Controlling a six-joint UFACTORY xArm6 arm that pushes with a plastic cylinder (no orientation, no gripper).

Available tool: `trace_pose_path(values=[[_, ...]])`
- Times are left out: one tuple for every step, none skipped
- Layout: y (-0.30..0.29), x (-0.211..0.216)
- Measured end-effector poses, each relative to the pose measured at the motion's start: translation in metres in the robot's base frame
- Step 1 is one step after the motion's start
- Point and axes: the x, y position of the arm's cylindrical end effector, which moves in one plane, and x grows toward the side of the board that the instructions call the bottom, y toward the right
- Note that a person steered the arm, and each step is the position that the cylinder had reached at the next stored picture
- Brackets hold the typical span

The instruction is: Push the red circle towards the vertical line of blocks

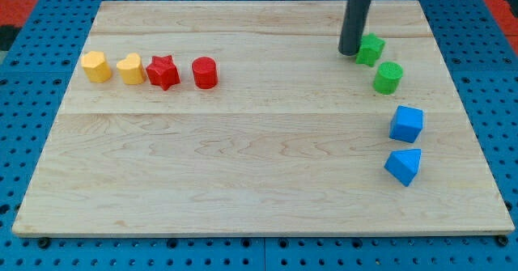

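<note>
The red circle (pixel 204 73) stands on the wooden board at the upper left, at the right end of a row of blocks. At the view's right a vertical line runs down: a green star-like block (pixel 371 49), a green cylinder (pixel 388 77), a blue cube (pixel 406 124) and a blue triangular block (pixel 404 166). My tip (pixel 349 53) is at the upper right, just left of the green star-like block and touching or almost touching it. It is far to the right of the red circle.
Left of the red circle sit a red star (pixel 163 72), a yellow heart-like block (pixel 130 69) and a yellow hexagonal block (pixel 97 66) in one row. The board's edge (pixel 259 235) borders a blue pegboard surface.
</note>
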Motion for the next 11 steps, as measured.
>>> trace_pose_path(values=[[0.019,0.0],[-0.043,-0.012],[-0.071,0.04],[-0.123,0.083],[-0.204,0.085],[-0.225,0.062],[-0.228,0.031],[-0.242,0.006],[-0.252,0.03],[-0.271,0.045],[-0.31,0.012]])
